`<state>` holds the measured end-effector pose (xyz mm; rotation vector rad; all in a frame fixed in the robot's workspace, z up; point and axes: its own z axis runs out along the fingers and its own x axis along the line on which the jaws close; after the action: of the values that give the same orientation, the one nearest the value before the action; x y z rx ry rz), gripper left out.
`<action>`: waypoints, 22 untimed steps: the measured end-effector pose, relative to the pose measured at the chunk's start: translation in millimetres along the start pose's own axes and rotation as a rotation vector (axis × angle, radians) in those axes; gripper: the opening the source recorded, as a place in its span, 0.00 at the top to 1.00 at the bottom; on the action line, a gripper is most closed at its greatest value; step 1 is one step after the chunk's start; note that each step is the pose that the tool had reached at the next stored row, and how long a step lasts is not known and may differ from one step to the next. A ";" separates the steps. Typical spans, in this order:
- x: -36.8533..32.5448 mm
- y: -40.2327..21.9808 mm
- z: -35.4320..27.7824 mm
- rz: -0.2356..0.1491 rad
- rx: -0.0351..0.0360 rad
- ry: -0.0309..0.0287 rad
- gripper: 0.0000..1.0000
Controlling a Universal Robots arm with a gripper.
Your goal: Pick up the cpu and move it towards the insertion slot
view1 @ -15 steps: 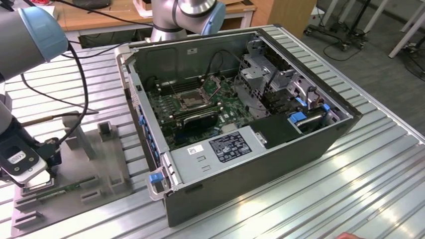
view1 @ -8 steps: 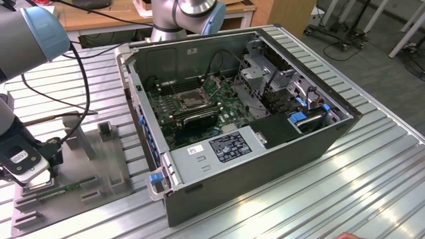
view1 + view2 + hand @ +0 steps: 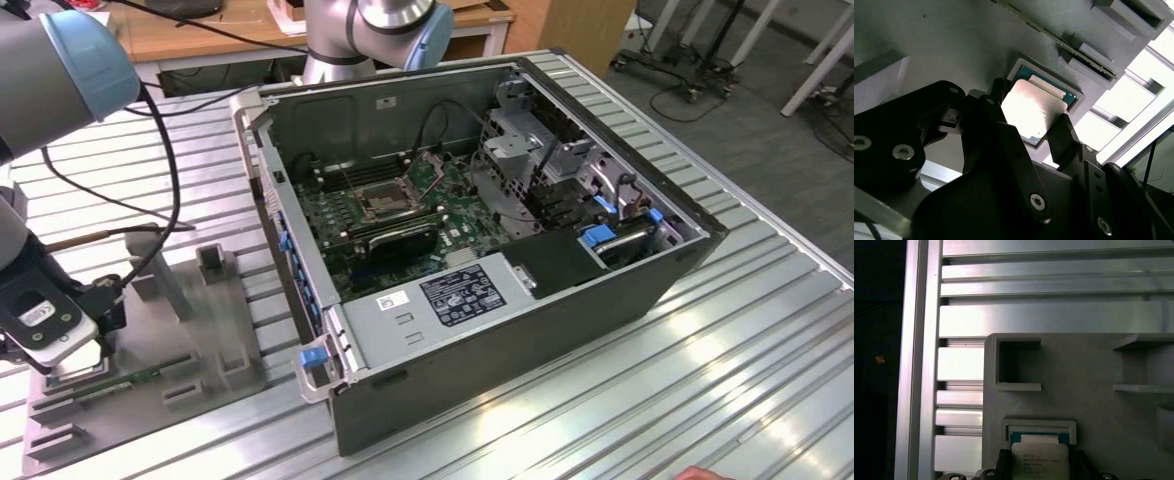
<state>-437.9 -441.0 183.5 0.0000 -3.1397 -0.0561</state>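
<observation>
Grey fixture plate (image 3: 1079, 385) cradles the cpu (image 3: 1040, 458) between my gripper's (image 3: 1030, 106) parted jaws; I'd close squarely on its edges.

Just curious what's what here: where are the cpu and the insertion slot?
cpu (image 3: 1029, 107), second wrist view, on its shiny metal top.
insertion slot (image 3: 386, 203), exterior view, on its dark centre.

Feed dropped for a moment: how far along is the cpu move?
Done: the claw sits over the cpu. In hand: the pick; the cpu lies in its recess in the grey holder, not lifted. Left: the whole carry to the insertion slot inside the open case.
</observation>
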 end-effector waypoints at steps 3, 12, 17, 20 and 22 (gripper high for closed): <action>0.7 0.1 0.2 0.000 -0.0002 0.0000 0.38; 0.7 0.1 -0.1 0.000 -0.0003 -0.0001 0.38; 0.7 0.1 -0.2 0.000 -0.0003 -0.0001 0.38; 0.8 0.1 -0.3 0.000 -0.0003 0.0000 0.46; 0.8 0.1 -0.3 0.000 -0.0003 0.0000 0.46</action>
<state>-438.6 -440.9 183.8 -0.0001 -3.1397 -0.0566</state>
